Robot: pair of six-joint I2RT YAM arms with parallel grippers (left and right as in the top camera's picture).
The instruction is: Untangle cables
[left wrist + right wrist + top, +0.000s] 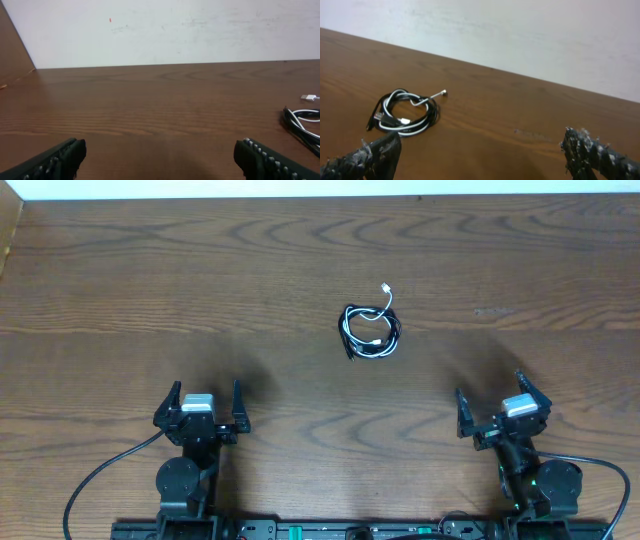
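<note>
Looking down on a brown wood-grain table (150, 280), meeting a white wall (175, 30) along its far edge. Showing a small bundle of cables (369, 330) lying flat near the middle of the table, a little toward the right edge and somewhat closer to the far edge than the near one. Showing a white cable (399, 92) and a black cable (435, 114) winding together in one loose coil, touching and overlapping. Trailing a small white plug (386, 290) out of the coil toward the far edge.

Showing the left pincer (206, 385) sitting by the near edge toward the left corner, jaws standing wide apart, gripping nothing, well apart from the bundle. Showing the right pincer (488, 383) sitting by the near edge toward the right corner, jaws likewise spread apart and gripping nothing, also well apart from the bundle.

Catching only the edge of the coil at the right side of the left wrist view. Framing the whole coil ahead and to the left in the right wrist view, beyond the dark ribbed fingers (375, 155).
</note>
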